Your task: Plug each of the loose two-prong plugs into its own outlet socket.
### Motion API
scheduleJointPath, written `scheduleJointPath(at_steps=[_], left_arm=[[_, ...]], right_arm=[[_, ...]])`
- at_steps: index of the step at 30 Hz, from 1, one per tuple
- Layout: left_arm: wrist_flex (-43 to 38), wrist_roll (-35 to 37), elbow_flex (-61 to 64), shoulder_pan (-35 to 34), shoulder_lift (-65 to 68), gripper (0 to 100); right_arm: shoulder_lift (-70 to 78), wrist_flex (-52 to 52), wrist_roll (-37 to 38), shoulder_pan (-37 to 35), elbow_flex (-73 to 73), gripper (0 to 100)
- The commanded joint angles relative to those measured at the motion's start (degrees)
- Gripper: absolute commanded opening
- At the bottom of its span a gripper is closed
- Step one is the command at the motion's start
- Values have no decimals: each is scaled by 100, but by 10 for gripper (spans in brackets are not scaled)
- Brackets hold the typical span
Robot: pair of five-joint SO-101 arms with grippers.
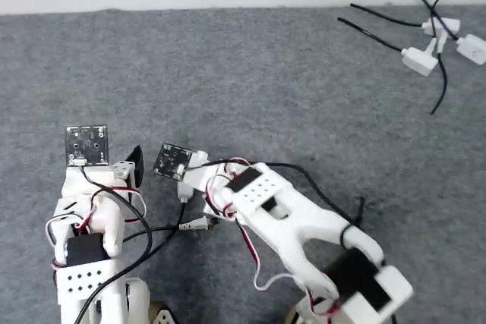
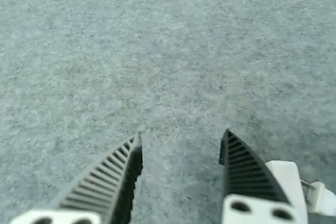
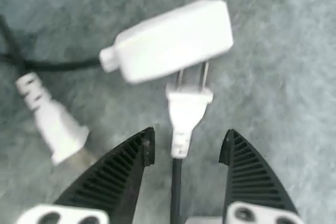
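High view: on the grey felt counter (image 1: 250, 73), the left arm (image 1: 83, 218) and right arm (image 1: 296, 214) sit side by side at the near edge. A tangle of white connectors (image 1: 437, 39) on black cords lies far right, well apart.

Left wrist view: the left arm's jaws are spread open over the felt.

Right wrist view: the right arm's jaws are open too, either side of a white two-prong plug (image 3: 187, 109). Its prongs are partway in a white outlet socket (image 3: 173, 40), and a second plug (image 3: 55, 121) lies loose just beside.

High camera far above, looking down on felt table (image 1: 228, 73) and both arms; wrist cameras low, close, facing out past left gripper (image 2: 180, 153) and right gripper (image 3: 187, 148) onto same felt.
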Motion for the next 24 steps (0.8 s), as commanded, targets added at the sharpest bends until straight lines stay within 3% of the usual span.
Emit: scheduleJointPath(at_steps=[1,9,21,24], left_arm=[[-167,88,-66,-53,-114,239],[-167,88,-66,-35,-114,239],[-167,79,-57,-53,-114,239],[-167,79,-57,-53,-114,239]], right_arm=[[347,-233,79,92,-580,210],[1086,277,79,101,-1407,209],[1323,321,88,84,-1468,207],[1332,312,88,75,-1459,158]])
